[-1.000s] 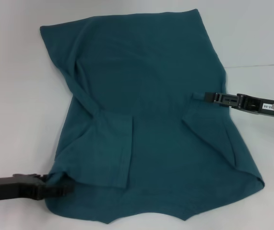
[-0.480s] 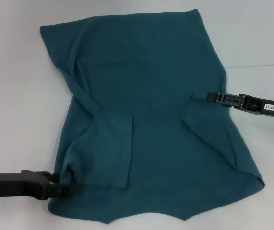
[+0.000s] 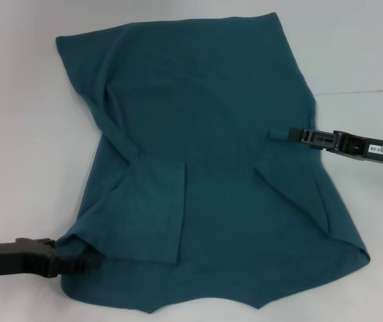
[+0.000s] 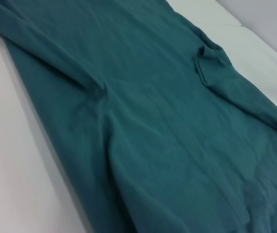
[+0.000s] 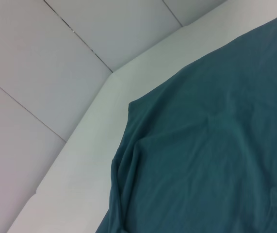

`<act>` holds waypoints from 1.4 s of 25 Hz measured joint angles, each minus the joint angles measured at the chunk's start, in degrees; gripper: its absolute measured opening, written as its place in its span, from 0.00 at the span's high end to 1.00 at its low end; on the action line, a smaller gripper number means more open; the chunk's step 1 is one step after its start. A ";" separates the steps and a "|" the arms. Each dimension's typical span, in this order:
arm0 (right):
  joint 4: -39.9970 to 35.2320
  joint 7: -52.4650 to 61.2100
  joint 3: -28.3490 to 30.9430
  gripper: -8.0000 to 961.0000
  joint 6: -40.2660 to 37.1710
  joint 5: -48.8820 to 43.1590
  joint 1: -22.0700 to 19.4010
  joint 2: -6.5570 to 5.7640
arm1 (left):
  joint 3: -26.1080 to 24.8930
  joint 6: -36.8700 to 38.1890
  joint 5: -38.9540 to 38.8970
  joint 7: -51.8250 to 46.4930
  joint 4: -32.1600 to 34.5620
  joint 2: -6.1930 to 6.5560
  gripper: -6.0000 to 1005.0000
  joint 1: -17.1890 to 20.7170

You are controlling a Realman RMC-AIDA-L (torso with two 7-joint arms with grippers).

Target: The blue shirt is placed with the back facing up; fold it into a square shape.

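Shirt, blue shirt (image 3: pixel 204 168): spread on white worktop (image 3: pixel 23 147), both sleeves folded inward. Left tool (image 3: pixel 87 263) at near-left edge, right tool (image 3: pixel 282 134) at right sleeve fold; grip of either cannot be told. Risk: thin knit slipping free, fold collapsing. Obstructions: none visible
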 joint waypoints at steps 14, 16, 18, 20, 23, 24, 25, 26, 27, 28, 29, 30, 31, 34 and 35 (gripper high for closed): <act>-0.13 0.01 0.07 0.03 0.09 0.00 0.21 0.02 | -1.66 -5.29 -0.18 -1.61 -0.08 0.09 0.21 -0.38; -0.15 -0.01 0.08 0.03 0.08 0.00 0.21 0.07 | -1.64 -5.28 -0.08 -1.95 -0.11 0.14 0.33 -0.50; -0.15 -0.02 0.09 0.03 0.08 0.00 0.21 0.08 | -1.43 -5.14 -0.06 -2.17 -0.13 0.19 0.41 -0.51; -0.17 -0.03 0.09 0.03 0.08 0.00 0.21 0.09 | -1.37 -4.96 0.11 -2.21 -0.14 0.21 0.49 -0.51; -0.18 -0.03 0.09 0.03 0.08 0.00 0.21 0.09 | -1.30 -4.58 0.89 -2.53 -0.04 0.22 0.62 -0.52; -0.18 -0.03 0.09 0.03 0.09 0.00 0.21 0.09 | -1.30 -4.44 1.17 -2.72 0.02 0.22 0.67 -0.55; -0.19 -0.02 0.08 0.03 0.10 0.00 0.21 0.09 | -1.29 -4.34 1.30 -2.79 0.04 0.22 0.71 -0.57; -0.19 -0.01 0.09 0.03 0.12 0.00 0.21 0.09 | -1.29 -4.19 1.43 -2.84 0.05 0.22 0.76 -0.58; -0.16 -0.01 0.09 0.03 0.13 0.00 0.21 0.07 | -1.28 -4.06 1.53 -2.85 0.06 0.22 0.81 -0.59; -0.12 -0.01 0.08 0.03 0.14 0.00 0.21 0.05 | -1.28 -3.99 1.57 -2.85 0.07 0.22 0.82 -0.60; -0.08 -0.01 0.09 0.03 0.15 0.00 0.21 0.03 | -1.27 -3.95 1.60 -2.86 0.10 0.22 0.84 -0.60; -0.08 0.00 0.09 0.03 0.15 0.00 0.21 0.02 | -1.27 -3.95 1.62 -2.86 0.16 0.22 0.86 -0.60; -0.07 0.00 0.08 0.03 0.16 -0.02 0.21 0.02 | -1.27 -3.94 1.63 -2.86 0.21 0.22 0.88 -0.60; -0.05 0.21 -0.04 0.03 0.23 -0.31 0.17 -0.08 | -1.27 -3.87 1.64 -2.87 0.47 0.22 0.93 -0.61; -0.04 0.60 -0.17 0.03 0.30 -0.64 0.14 -0.23 | -1.28 -3.85 1.64 -2.87 0.54 0.22 0.94 -0.61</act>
